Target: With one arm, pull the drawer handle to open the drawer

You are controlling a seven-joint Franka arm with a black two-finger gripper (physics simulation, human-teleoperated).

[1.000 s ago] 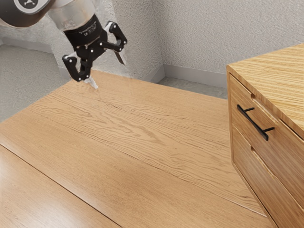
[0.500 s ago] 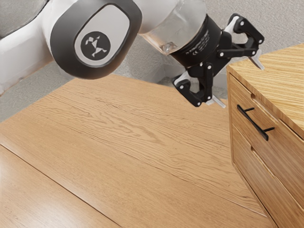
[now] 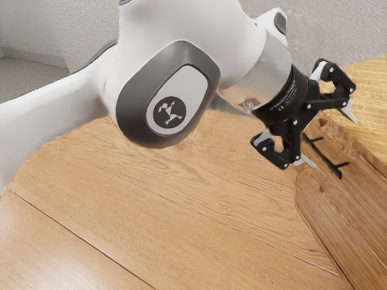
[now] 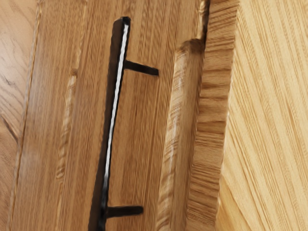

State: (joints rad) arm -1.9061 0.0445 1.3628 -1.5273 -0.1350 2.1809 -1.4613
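A wooden cabinet (image 3: 370,90) stands at the exterior view's right. A thin black bar handle (image 3: 327,156) is fixed on two posts to its upper drawer front (image 3: 347,187). My black gripper (image 3: 329,138) hangs open just in front of that handle, one fingertip (image 3: 349,116) near the cabinet's top edge and the other below, beside the handle's near end. Nothing is between the fingers. In the wrist view the handle (image 4: 112,120) runs lengthwise across the drawer front (image 4: 144,139), close under my hand. The drawer front sits level with the cabinet face.
A lower drawer front (image 3: 329,241) lies beneath the upper one. Broad wooden planks (image 3: 181,205) stretch out before the cabinet. My white arm link (image 3: 169,66) covers the exterior view's upper left. A grey wall (image 3: 338,30) stands behind the cabinet.
My arm has swung further toward the exterior view's right and dropped, bringing the gripper from the cabinet's top corner to the handle. The fingers stay apart. The drawer has not moved.
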